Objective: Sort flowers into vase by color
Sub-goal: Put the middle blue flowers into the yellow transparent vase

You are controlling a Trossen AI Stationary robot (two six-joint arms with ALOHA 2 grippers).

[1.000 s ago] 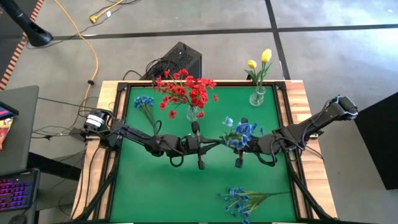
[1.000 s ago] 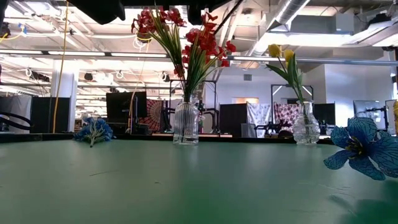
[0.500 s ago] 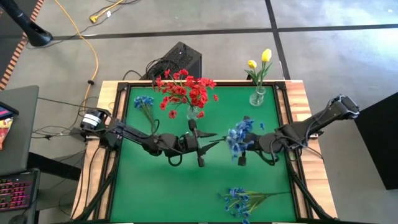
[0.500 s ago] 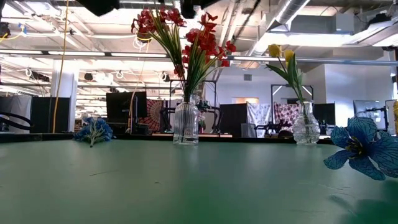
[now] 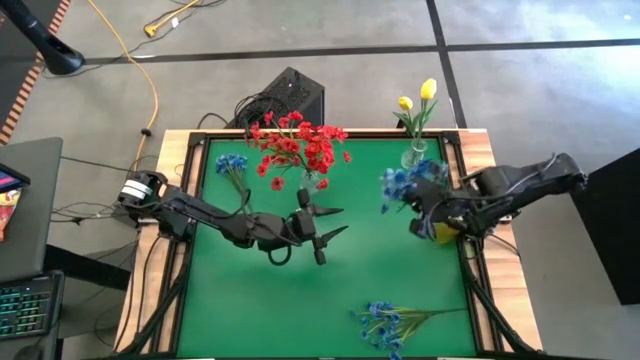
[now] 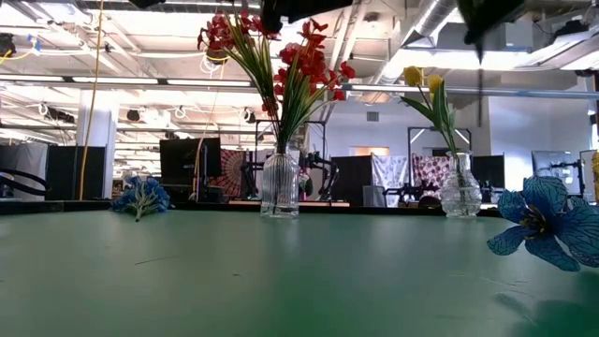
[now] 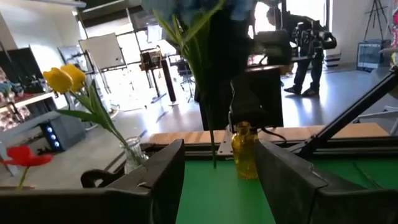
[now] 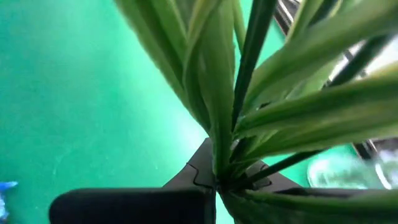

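A blue flower spray (image 5: 403,181) stands upright in the air right of the table's middle, with my right gripper (image 5: 418,208) shut on it. My left gripper (image 5: 332,222) hovers open at the table's middle, near the red flowers (image 5: 300,145) in their glass vase (image 6: 279,183). It holds nothing, and the spray's stem (image 7: 210,112) shows beyond its fingers. Two yellow tulips (image 5: 417,98) stand in a glass vase (image 5: 414,156) at the far right. More blue flowers lie flat at the far left (image 5: 231,165) and near the front edge (image 5: 388,322). My right gripper pinches the blue spray between its two fingers low on the bunched stems and leaves (image 8: 217,163). The spray stands upright and lifted clear of the table. Its thin stem end (image 7: 213,152) hangs below the hold.
A small amber bottle (image 7: 244,151) stands on the table near the right edge, under my right arm. A raised dark frame (image 5: 462,190) borders the green mat. A blue bloom (image 6: 541,225) lies close to the low camera. Open green mat (image 5: 270,300) lies at the near left.
My left gripper has opened and let go of the blue spray's stem, staying at the table's middle. My right gripper has shut on the spray and carried it toward the right and far edges, near the tulip vase. The spray has swung from lying across to upright.
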